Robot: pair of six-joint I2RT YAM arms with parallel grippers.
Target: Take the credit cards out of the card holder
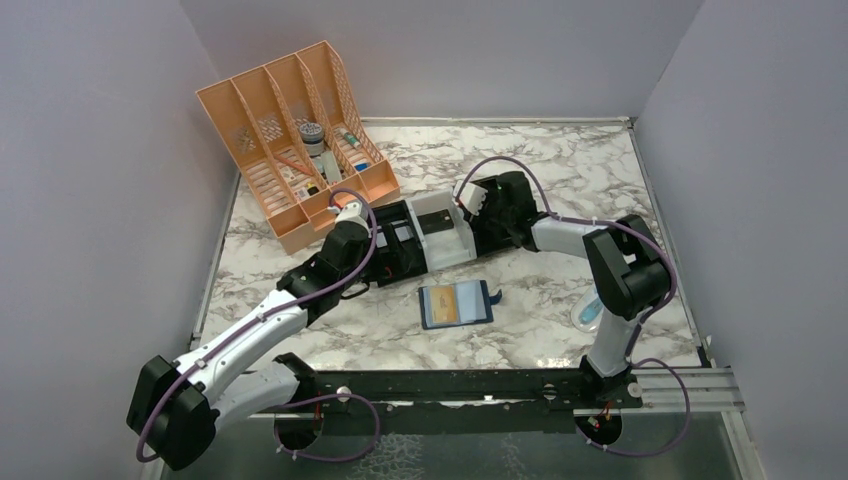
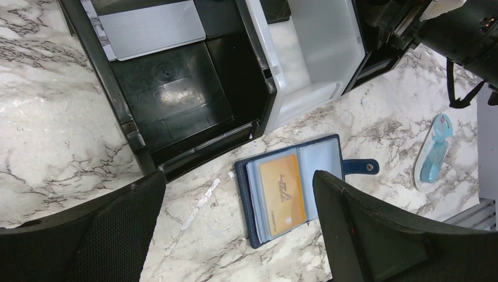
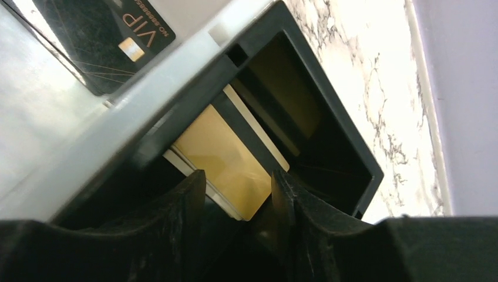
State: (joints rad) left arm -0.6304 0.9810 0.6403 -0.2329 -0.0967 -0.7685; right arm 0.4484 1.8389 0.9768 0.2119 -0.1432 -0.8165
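The dark navy card holder [image 1: 432, 310] lies open on the marble table, strap tab to the right. It also shows in the left wrist view [image 2: 326, 155]. A gold-tan credit card [image 2: 283, 194] sits in its blue-grey pocket [image 1: 458, 303]. My left gripper [image 2: 238, 182] is open and empty, high above the holder's left edge, near the black tray [image 1: 385, 255]. My right gripper [image 3: 238, 182] hovers over a black tray compartment [image 1: 480, 210]. Its jaws stand apart over a gold card [image 3: 226, 158] that lies in the compartment, with the gold card's corner between them.
A black tray [image 2: 170, 88] holding a silver card [image 2: 150, 29] and a white tray [image 2: 329, 59] stand behind the holder. A black VIP card [image 3: 117, 41] lies in the white tray. An orange file rack [image 1: 295, 135] stands back left. A pale blue object [image 1: 590, 310] lies right.
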